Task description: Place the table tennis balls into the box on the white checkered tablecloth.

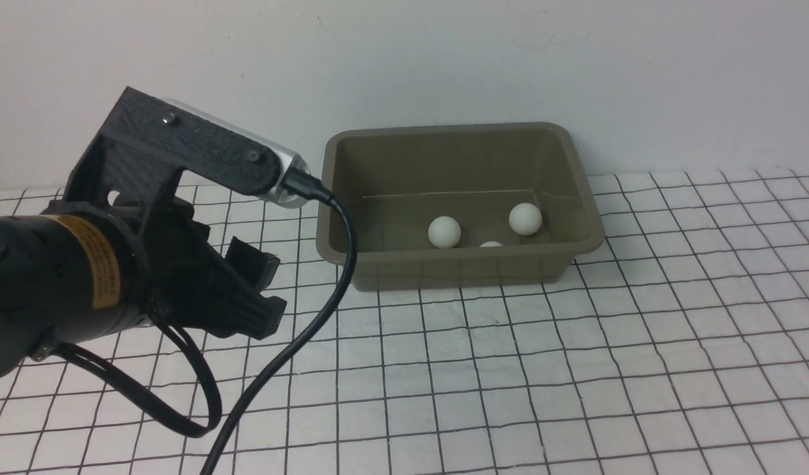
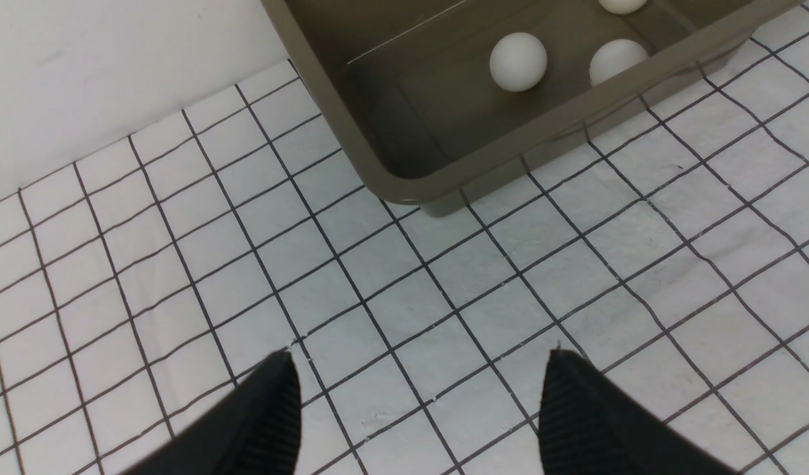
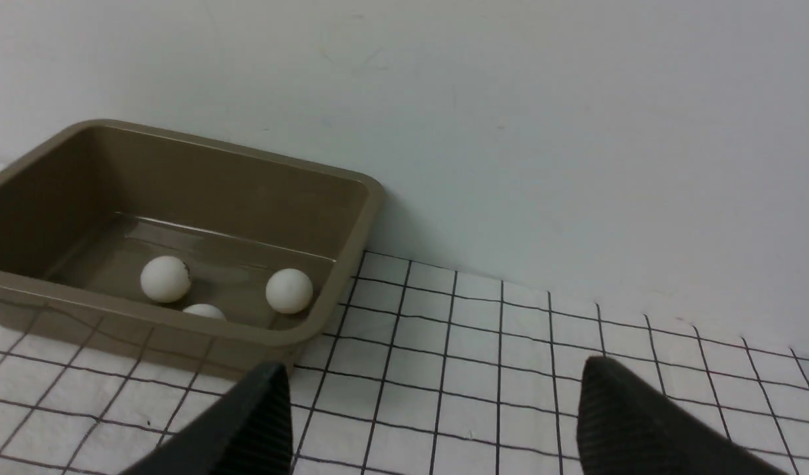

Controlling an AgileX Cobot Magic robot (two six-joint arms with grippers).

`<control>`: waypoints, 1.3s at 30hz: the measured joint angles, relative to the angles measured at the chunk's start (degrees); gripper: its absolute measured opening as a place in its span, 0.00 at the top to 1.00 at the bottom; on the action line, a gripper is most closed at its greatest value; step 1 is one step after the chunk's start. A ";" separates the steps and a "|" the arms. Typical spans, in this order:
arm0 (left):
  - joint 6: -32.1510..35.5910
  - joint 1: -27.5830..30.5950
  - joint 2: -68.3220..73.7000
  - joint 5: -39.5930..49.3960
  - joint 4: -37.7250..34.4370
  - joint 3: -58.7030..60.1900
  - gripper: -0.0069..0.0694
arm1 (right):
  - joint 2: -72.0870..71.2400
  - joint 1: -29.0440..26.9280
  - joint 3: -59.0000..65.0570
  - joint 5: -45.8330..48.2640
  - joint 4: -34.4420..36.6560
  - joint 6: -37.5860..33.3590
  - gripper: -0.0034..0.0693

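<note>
box (image 1: 461, 269): olive-green tub standing on the white checkered tablecloth (image 1: 575, 369), far in the scene, close to the wall (image 1: 404, 59), about midway across.
balls: all three lie on the box floor, in its right half.
left ball (image 1: 444, 232): on the floor near the middle; the right wrist view shows a small dark mark on it.
right ball (image 1: 525, 219): a little farther back, apart from the left one.
third ball (image 1: 490, 245): between the two, by the near wall, half hidden by the rim.
left arm (image 1: 41, 284): near left, raised above the cloth, pointing toward the box; a black cable (image 1: 325, 310) hangs from its camera.
left jaws: spread apart and empty, over bare cloth short of the box's near left corner.
right jaws: spread apart and empty, over cloth on the near right side of the box.
</note>
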 joint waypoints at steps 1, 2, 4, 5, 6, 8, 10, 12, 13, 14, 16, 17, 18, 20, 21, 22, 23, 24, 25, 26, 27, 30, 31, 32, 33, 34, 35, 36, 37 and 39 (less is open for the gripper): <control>0.00 0.00 0.00 0.00 0.00 0.00 0.34 | -1.13 0.00 0.83 -0.06 0.17 0.25 0.25; 0.00 0.00 0.00 -0.05 0.00 0.00 0.34 | -2.54 0.00 2.04 -0.18 0.43 0.52 0.26; 0.00 0.00 0.00 -0.05 0.00 0.00 0.34 | -5.20 0.00 4.03 -0.24 0.74 0.99 0.27; 0.00 0.00 0.00 -0.05 0.00 0.00 0.34 | -6.73 0.00 4.74 -0.24 0.74 1.06 0.28; 0.00 0.00 0.00 -0.05 0.00 0.00 0.34 | -7.66 0.00 5.20 -0.29 0.74 1.12 0.29; 0.00 0.00 0.00 -0.05 0.00 0.00 0.34 | -9.76 0.00 6.10 -0.29 0.74 1.15 0.31; 0.00 0.00 0.00 -0.05 0.03 0.00 0.34 | -11.95 0.00 6.88 0.06 0.64 1.15 0.33; 0.00 0.00 0.00 -0.05 0.03 0.00 0.34 | -13.75 0.00 7.51 0.88 0.07 1.15 0.34; 0.00 0.00 0.00 -0.05 0.03 0.00 0.34 | -14.43 0.00 7.94 1.12 -0.39 1.15 0.36; 0.00 0.00 0.00 -0.05 0.03 0.00 0.34 | -14.69 0.00 8.02 1.13 -0.51 1.15 0.36; 0.00 0.00 0.00 -0.29 0.03 0.00 0.34 | -15.43 0.00 8.97 1.70 -2.22 1.15 0.39; 0.00 0.00 0.00 -0.50 0.03 0.00 0.34 | -15.43 0.00 9.54 2.38 -2.93 1.15 0.41; 0.00 0.00 0.00 -0.80 0.03 0.00 0.34 | -15.43 0.00 10.14 2.91 -3.13 1.15 0.42; 0.00 0.00 0.00 -1.62 0.07 0.00 0.34 | -15.43 0.00 10.65 3.95 -3.13 1.15 0.44; 0.00 0.00 0.00 -2.24 0.07 0.00 0.34 | -15.43 0.00 10.77 4.28 -3.07 1.15 0.45; 0.00 0.00 0.00 -2.63 0.07 0.00 0.34 | -15.43 0.00 10.85 4.66 -2.94 1.15 0.46; 0.00 0.00 0.00 -3.03 0.10 0.00 0.34 | -15.43 0.00 10.85 5.10 -2.94 1.17 0.47; 0.00 0.00 0.00 -3.30 0.10 0.00 0.34 | -15.43 0.00 10.85 5.54 -2.94 1.17 0.48; 0.00 0.00 0.00 -3.36 0.14 0.00 0.34 | -15.43 0.00 10.85 5.91 -2.94 1.17 0.48; 0.00 0.00 0.00 -3.43 0.14 0.00 0.34 | -15.43 0.00 10.85 6.18 -2.94 1.17 0.48; 0.00 0.00 0.00 -3.50 0.22 0.00 0.34 | -15.43 0.00 10.85 6.51 -2.94 1.17 0.48; 0.00 0.00 0.00 -4.12 0.25 0.00 0.34 | -15.43 0.00 10.85 7.68 -2.94 1.17 0.49; 0.00 0.00 0.00 -4.69 0.25 0.00 0.34 | -15.43 0.00 10.85 8.09 -2.94 1.17 0.49; 0.00 0.00 0.00 -5.59 0.25 0.00 0.34 | -15.43 0.00 10.85 8.47 -2.94 1.17 0.49; 0.00 0.00 0.00 -6.39 0.25 0.00 0.34 | -15.43 0.00 10.85 8.73 -2.94 1.17 0.49; 0.00 0.00 0.00 -7.69 0.04 0.00 0.34 | -15.43 0.00 10.85 9.17 -2.94 1.17 0.49; 0.00 0.00 0.00 -8.48 -0.17 0.00 0.34 | -15.43 0.00 10.85 9.85 -2.94 1.17 0.49; 0.00 0.00 0.00 -8.97 -0.58 0.00 0.34 | -15.43 0.00 10.85 10.23 -2.94 1.17 0.49; 0.00 0.00 0.00 -9.42 -1.01 0.00 0.34 | -15.43 0.00 10.85 10.69 -2.94 1.17 0.49; 0.00 0.00 0.00 -9.60 -1.48 0.00 0.34 | -15.43 0.00 10.85 11.54 -2.94 1.17 0.49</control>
